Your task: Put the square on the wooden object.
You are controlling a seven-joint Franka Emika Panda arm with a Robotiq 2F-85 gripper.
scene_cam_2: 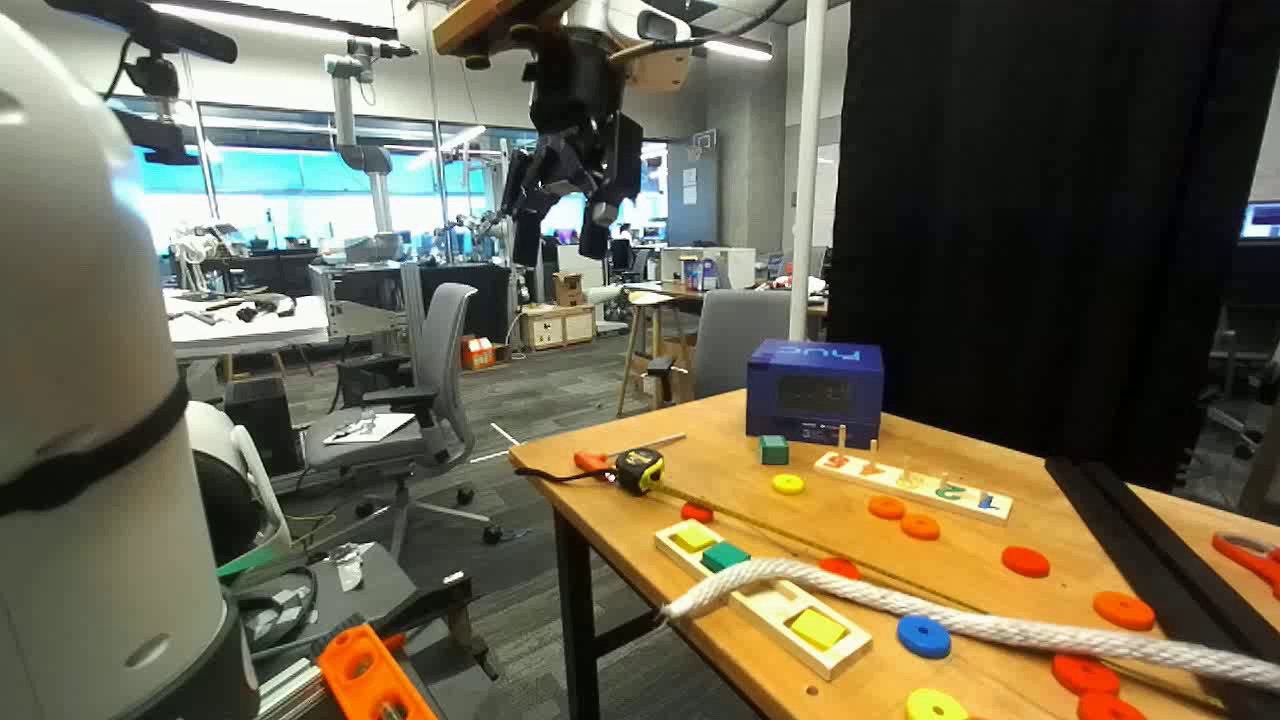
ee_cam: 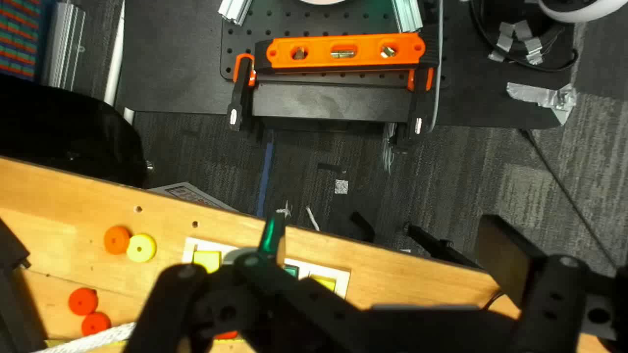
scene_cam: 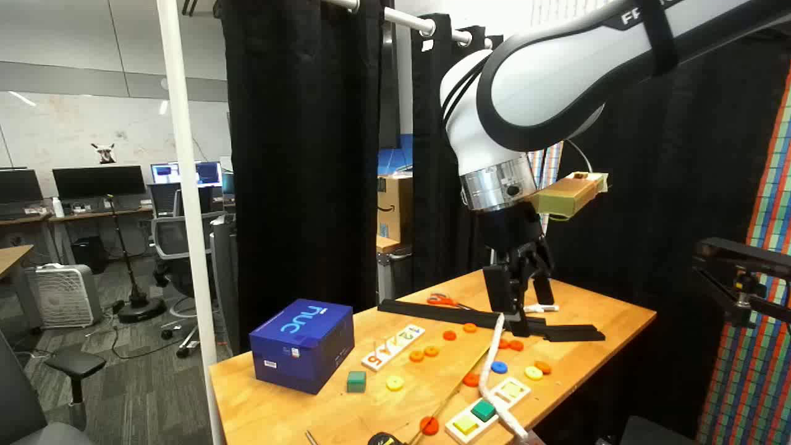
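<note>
A loose green square (scene_cam: 356, 382) sits on the desk (scene_cam: 278, 411) just beside the blue box (scene_cam: 303, 346), with a narrow strip of desk showing between the two. The wooden board (scene_cam_2: 782, 604) lies well apart from the blue box, farther from it than the loose green square, close to the desk's edge; it carries a yellow square (scene_cam_2: 693, 538) and a second green square (scene_cam_2: 725, 556) side by side, and another yellow square (scene_cam_2: 819, 629) at its opposite end. A white rope (scene_cam_2: 1000, 627) crosses the wooden board. The claw (scene_cam_2: 561, 242) hangs in the air well apart from the blue box in both exterior views, its fingers (ee_cam: 510, 260) spread wide, holding nothing. In the wrist view it partly hides the wooden board. A number board (scene_cam_2: 925, 492) with upright pegs lies near the blue box, and a yellow ring (scene_cam: 394, 383) lies near the loose green square, a little farther from the box. Two orange rings (scene_cam: 431, 351) lie past the number board from the blue box. A tape measure (scene_cam_2: 640, 470) has its blade running between the blue box and the wooden board. A blue ring (scene_cam: 499, 368) lies near the rope, well apart from the blue box. Scissors (scene_cam: 440, 300) lie past the black strips (scene_cam: 432, 312), seen from the box.
</note>
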